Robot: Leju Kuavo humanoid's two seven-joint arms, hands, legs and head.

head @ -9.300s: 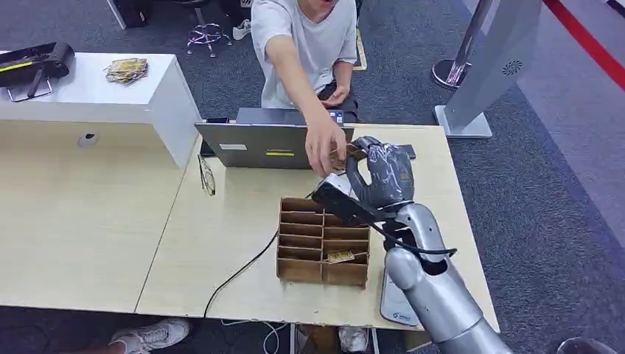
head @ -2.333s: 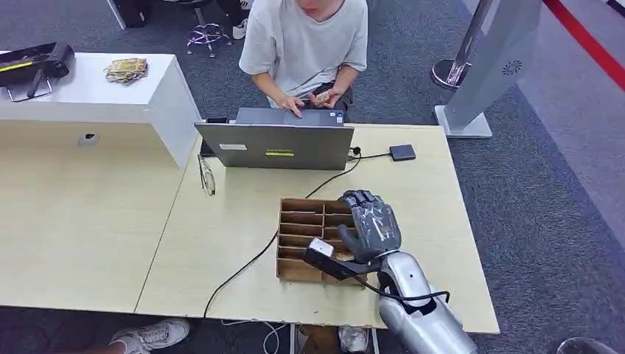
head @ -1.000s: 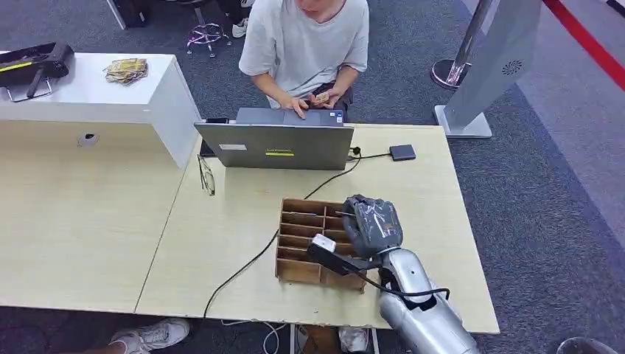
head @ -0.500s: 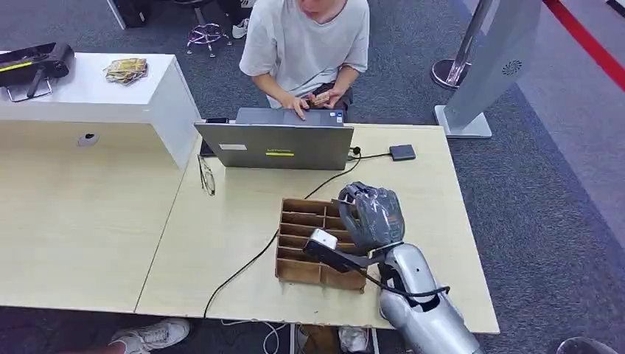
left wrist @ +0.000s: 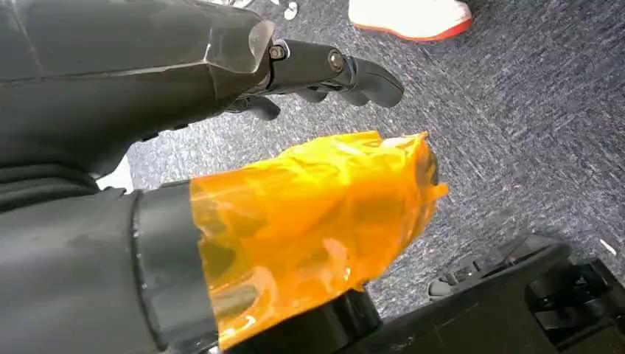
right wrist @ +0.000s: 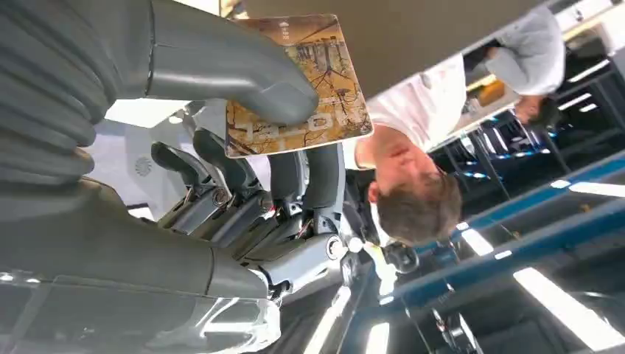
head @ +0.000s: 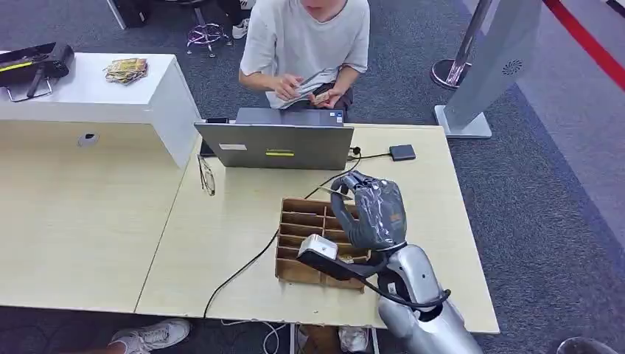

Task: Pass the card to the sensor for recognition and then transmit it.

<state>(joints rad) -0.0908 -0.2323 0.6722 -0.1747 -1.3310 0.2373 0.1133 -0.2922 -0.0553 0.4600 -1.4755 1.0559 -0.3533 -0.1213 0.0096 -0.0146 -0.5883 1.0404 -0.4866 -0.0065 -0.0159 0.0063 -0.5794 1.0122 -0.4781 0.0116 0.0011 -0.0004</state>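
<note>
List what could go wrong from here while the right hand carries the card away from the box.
1. The right hand pinches the brown printed card by one part only, under the thumb; it could slip or twist loose.
2. The hand hangs just above the brown cardboard divider box, so a low sweep could clip its walls.
3. The black cable runs beside the box toward the small black square sensor; snagging it might drag the sensor.
</note>
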